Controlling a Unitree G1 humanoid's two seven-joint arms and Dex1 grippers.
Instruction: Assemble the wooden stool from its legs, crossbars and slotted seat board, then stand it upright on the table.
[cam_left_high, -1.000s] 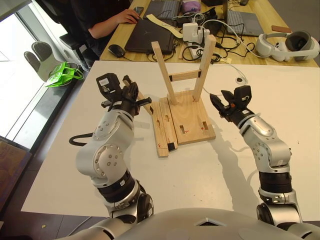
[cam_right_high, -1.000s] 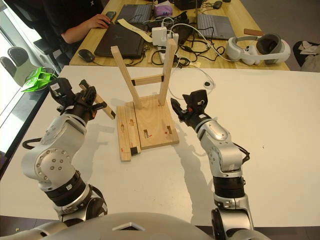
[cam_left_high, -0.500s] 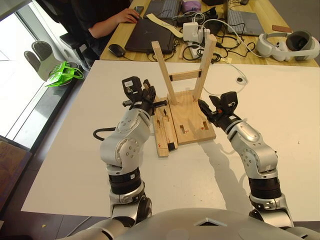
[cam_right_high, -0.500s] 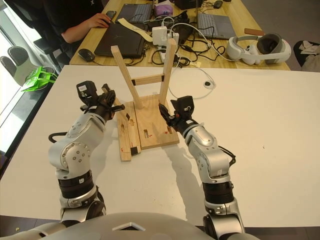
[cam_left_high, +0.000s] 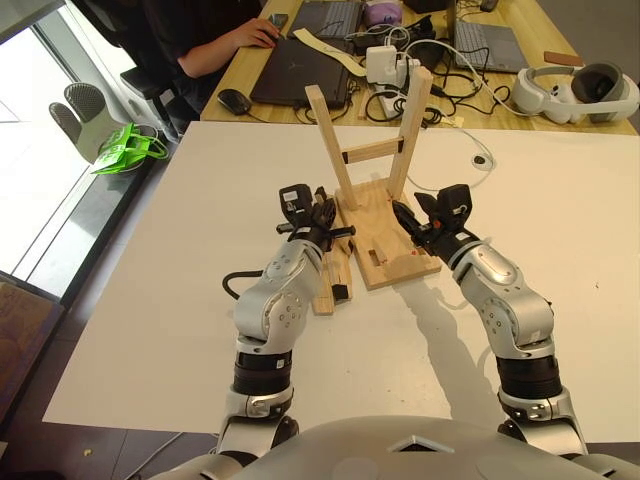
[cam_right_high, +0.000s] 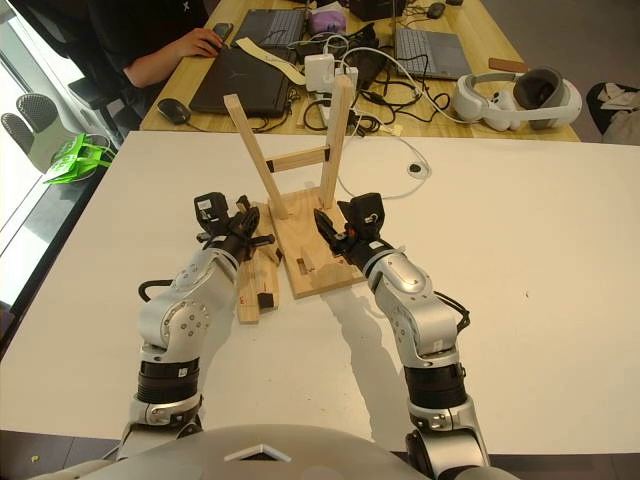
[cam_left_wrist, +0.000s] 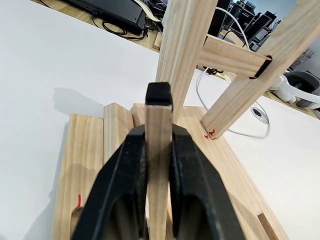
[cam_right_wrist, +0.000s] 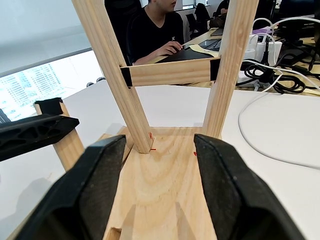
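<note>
- Head view: two legs (cam_left_high: 328, 145) and a crossbar (cam_left_high: 371, 152) stand in the board (cam_left_high: 400, 265); loose parts (cam_left_high: 325, 292) beside it are not yet fitted.
- Left wrist view: left gripper (cam_left_wrist: 159, 137) clamps a bar (cam_left_wrist: 158, 117) near the board.
- Right wrist view: right gripper (cam_right_wrist: 160, 144) is about half open over the board.

White table (cam_left_high: 180, 230) with a slotted seat board (cam_left_high: 385, 262) lying flat. Two legs (cam_left_high: 330, 145) rise from it, joined by a crossbar (cam_left_high: 372, 151). The left gripper (cam_left_high: 340, 230), at the board's left edge, clamps a short wooden bar (cam_left_high: 337, 238), largely hidden. The right gripper (cam_left_high: 405, 222), fingers spread, hovers over the board's right side. A loose leg (cam_left_high: 324, 290) lies beside the board.
</note>
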